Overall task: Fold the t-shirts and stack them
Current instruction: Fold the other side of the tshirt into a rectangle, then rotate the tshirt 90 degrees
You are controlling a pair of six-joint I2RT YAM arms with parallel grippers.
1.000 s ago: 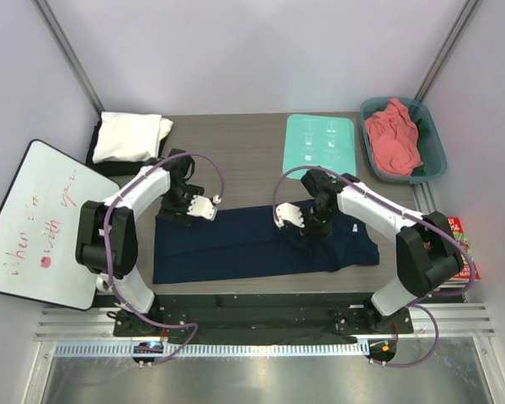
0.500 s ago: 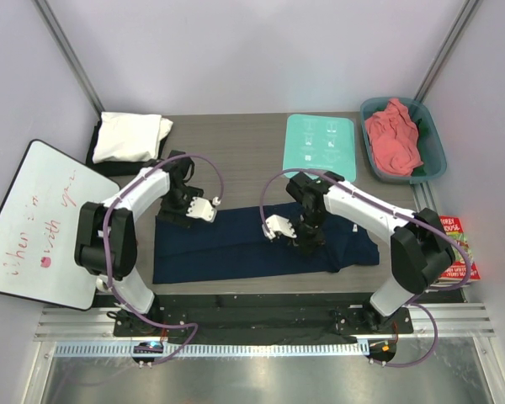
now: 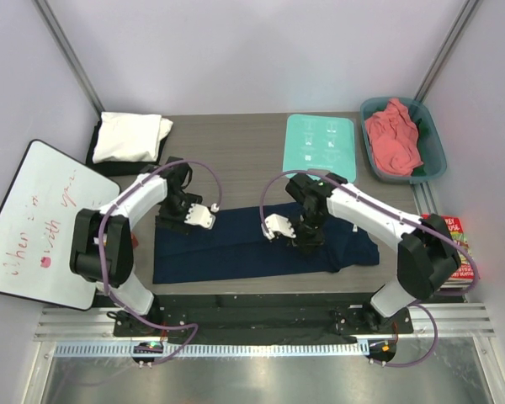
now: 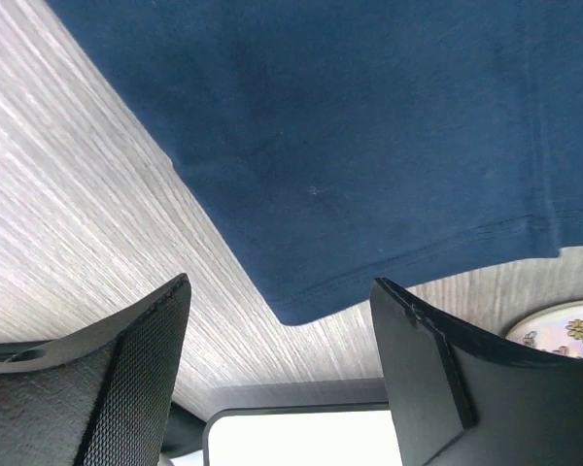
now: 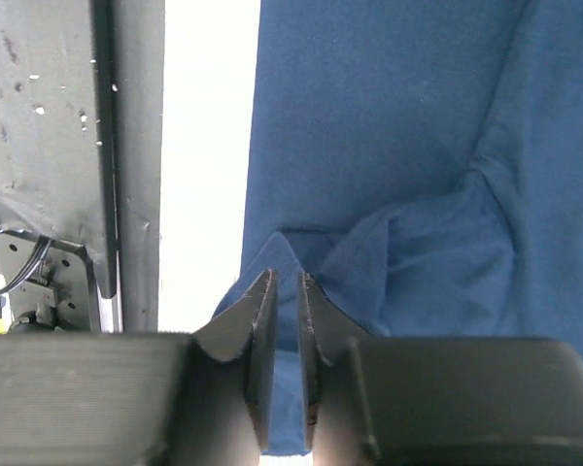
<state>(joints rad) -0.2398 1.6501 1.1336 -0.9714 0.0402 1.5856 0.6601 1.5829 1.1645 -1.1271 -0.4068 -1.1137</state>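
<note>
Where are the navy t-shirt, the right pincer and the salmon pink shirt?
navy t-shirt [image 3: 227, 248]: top external view, flat middle of the cloth.
right pincer [image 5: 284, 289]: right wrist view, midway between its fingertips, shut on a navy fold.
salmon pink shirt [image 3: 393, 139]: top external view, middle of the crumpled heap.

The white t-shirt [image 3: 130, 136] hides most of the black t-shirt [image 3: 118, 167] beneath.

Mint-green board [image 3: 320, 144] is lying flat on the grey wood table [image 3: 236, 156], teal tub [image 3: 437, 145] sitting just right. Whiteboard [image 3: 29, 220] with red scribbles is overhanging the left edge; red printed item [image 3: 454, 225] is sitting far right.
</note>
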